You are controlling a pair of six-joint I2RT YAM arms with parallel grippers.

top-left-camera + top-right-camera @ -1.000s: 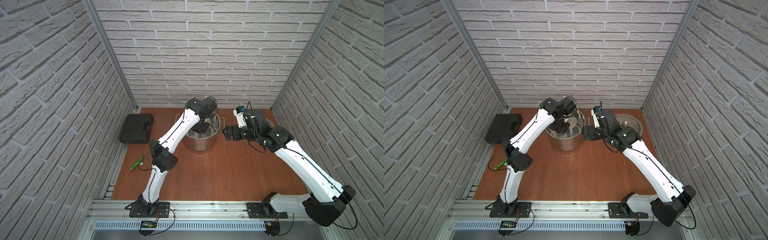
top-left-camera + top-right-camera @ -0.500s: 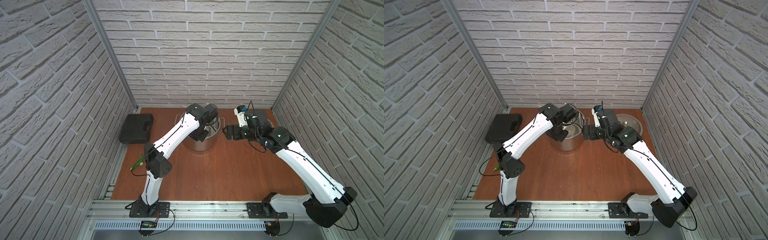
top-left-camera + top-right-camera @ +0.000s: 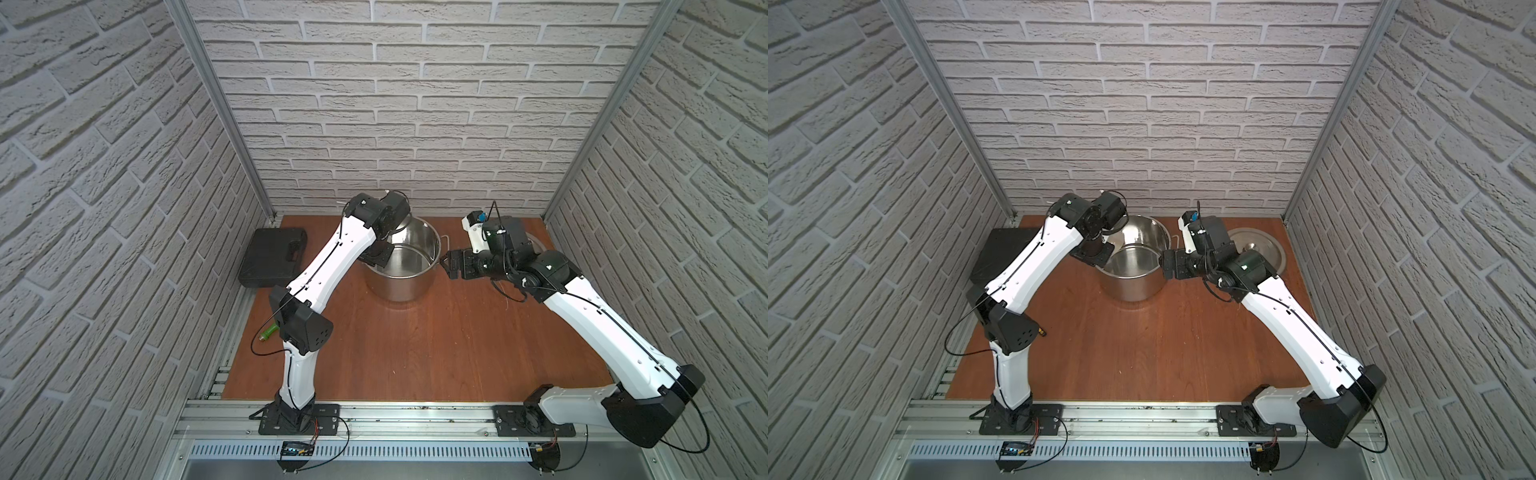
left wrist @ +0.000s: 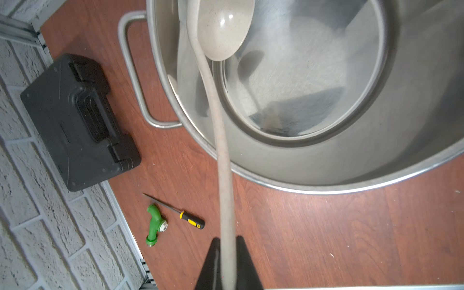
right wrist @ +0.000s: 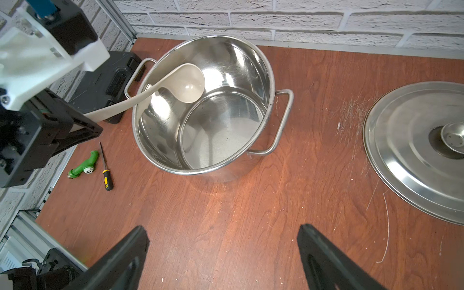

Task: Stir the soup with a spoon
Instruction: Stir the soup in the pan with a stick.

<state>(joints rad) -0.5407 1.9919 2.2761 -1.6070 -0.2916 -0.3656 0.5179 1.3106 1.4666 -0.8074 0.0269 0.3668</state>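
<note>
Inside the steel pot (image 5: 238, 65), near its wall, hangs the ladle (image 5: 187, 85), handle end pinched in the left gripper (image 4: 227, 263); the right gripper (image 5: 223, 229) stands open, empty. A wide sweep may strike the wall and twist the handle loose.

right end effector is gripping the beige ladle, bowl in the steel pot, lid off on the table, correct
No, the left end effector grips the beige ladle, shut on its handle in the left wrist view; the right end effector is open and empty. The bowl is in the steel pot and the lid lies off on the table.
</note>
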